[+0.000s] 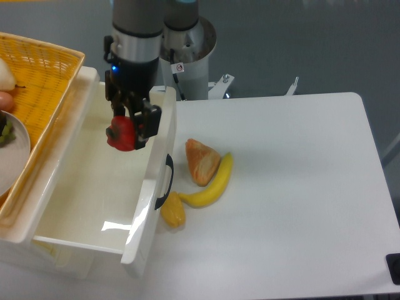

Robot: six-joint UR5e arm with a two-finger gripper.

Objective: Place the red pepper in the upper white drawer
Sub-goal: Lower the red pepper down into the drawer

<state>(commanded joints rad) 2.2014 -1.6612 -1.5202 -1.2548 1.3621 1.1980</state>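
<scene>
Over the drawer, right half of its opening: gripper (128,128) hangs there with the pepper in its grasp.
gripper: black fingers (150,122) clamped on the red pepper (122,134), one each side.
red pepper: held in the air above the inside of the upper white drawer (84,187), near its front wall, not touching floor or walls as far as I can tell.
upper white drawer: pulled open, deep, white inside, nothing visible lying in it; dark curved handle (166,181) on the front wall faces the table side.
table (294,187): white, drawer sits at its left edge.
pastry (201,161): orange-brown, on the table just right of the drawer front.
banana (212,185): yellow, curved along the pastry's right and lower side, touching it.
yellow pepper (172,211): on the table right by the drawer front, below the handle, at the banana's lower tip.
wicker basket (37,94): yellow, resting on the drawer's left rim, tilted; a plate edge (15,156) and some pale fruit (5,78) show at the frame's left border.
arm base (187,53): grey column behind the drawer's back right corner.
</scene>
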